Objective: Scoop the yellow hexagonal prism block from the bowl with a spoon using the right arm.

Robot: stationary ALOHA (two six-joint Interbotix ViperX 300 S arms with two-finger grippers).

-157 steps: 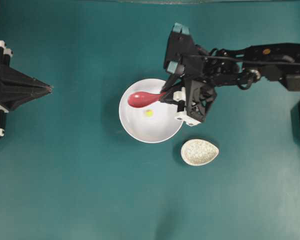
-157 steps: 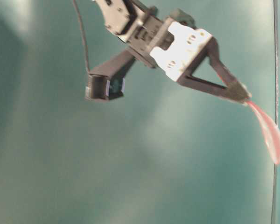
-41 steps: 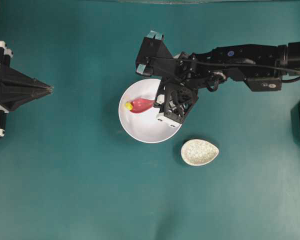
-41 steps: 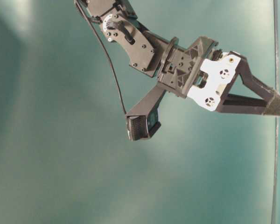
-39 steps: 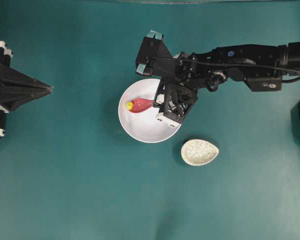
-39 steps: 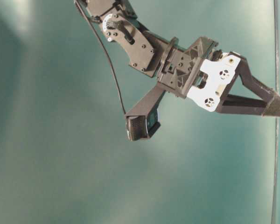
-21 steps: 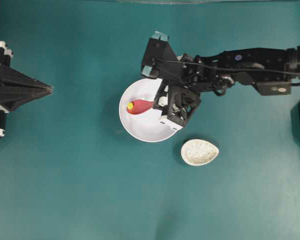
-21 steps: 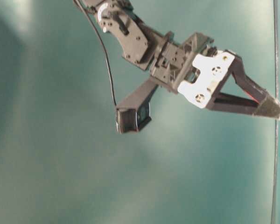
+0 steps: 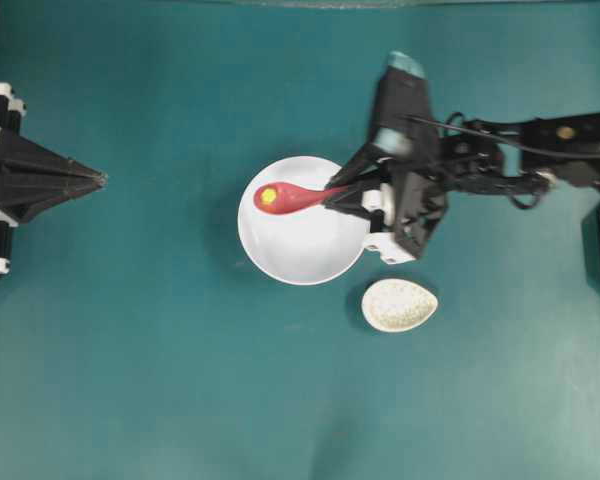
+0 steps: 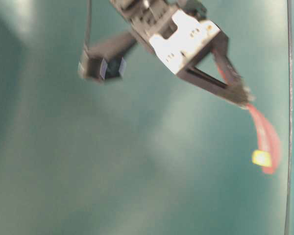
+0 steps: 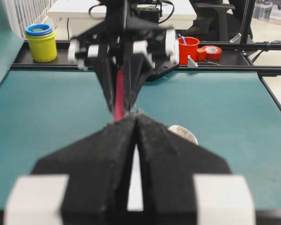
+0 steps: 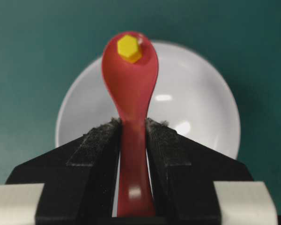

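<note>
Lifted clear since a second ago, the yellow block [image 12: 129, 48] now rides near the spoon's [image 12: 130, 93] tip, above the bowl [image 9: 302, 240]. Right claw [image 12: 132, 129] clamps the handle; any tilt or jerk could spill it.

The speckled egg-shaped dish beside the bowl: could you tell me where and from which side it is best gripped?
Grip the speckled dish across its rim at the narrower pointed end, coming straight down from above. It lies flat and open-side up, apart from the bowl, so the thin rim probably suits a pinch better than the low, rounded sides.
</note>
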